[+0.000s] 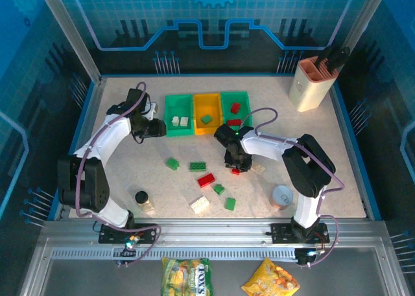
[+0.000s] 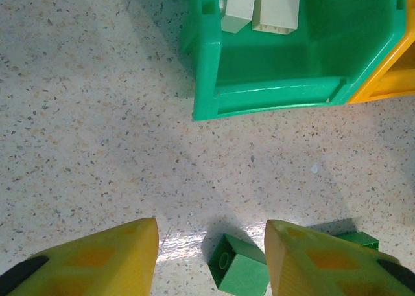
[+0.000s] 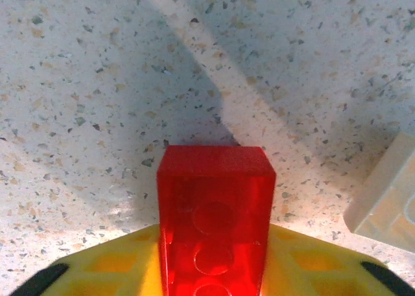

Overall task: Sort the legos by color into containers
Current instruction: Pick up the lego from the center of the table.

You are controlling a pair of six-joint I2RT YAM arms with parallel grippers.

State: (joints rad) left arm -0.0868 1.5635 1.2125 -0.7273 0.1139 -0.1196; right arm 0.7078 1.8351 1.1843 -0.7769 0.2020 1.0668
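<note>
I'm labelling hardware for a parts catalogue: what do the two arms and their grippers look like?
Both the left arm and right arm have white links with black joints and a thin purple cable looping alongside. The left gripper and right gripper have yellow wedge fingers with black patches.

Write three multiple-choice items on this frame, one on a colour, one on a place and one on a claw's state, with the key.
1. What lies in the orange-yellow bin is: A red; B green; C cream.
2. The two cream bricks sit in: A the left green bin; B the orange-yellow bin; C no bin.
3. The right claw is: A open and empty; B shut on something green; C shut on a red brick.

Key:
1 B: a green brick lies on that bin's floor in the top view.
2 A: both sit side by side in that bin.
3 C: the right wrist view shows the red brick between its fingers.
</note>
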